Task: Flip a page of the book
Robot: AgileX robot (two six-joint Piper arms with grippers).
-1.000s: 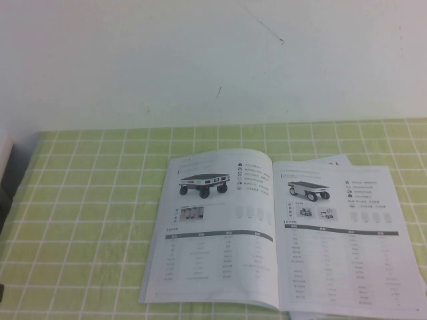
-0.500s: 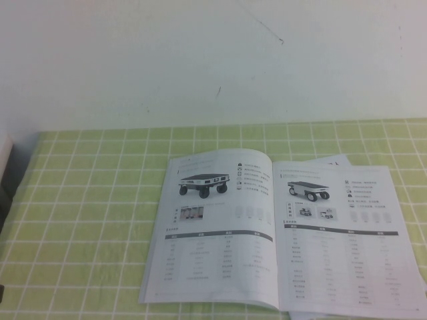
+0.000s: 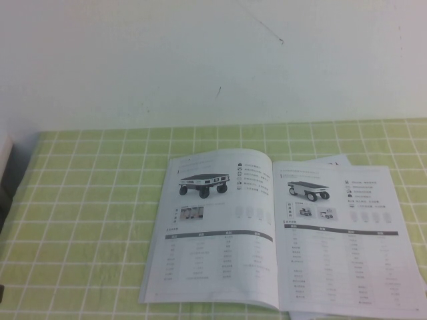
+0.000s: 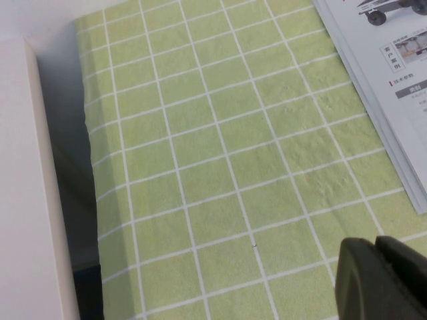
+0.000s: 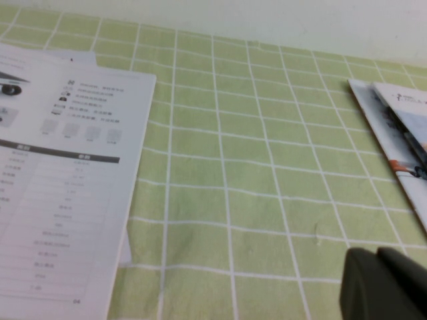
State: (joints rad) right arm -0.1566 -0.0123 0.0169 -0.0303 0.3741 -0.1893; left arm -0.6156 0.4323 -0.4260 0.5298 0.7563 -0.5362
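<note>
The book lies open and flat on the green checked tablecloth. The left gripper, fingers pressed together, hovers beside its left edge; the right gripper, clenched and empty, hovers off its right page.

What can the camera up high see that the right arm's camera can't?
Only the high view shows the whole open book, both pages with wheeled-cart photos. Only the right wrist view shows the shut right gripper above the cloth and a second booklet lying apart. Both show the book's right-hand page and the green checked tablecloth.
</note>
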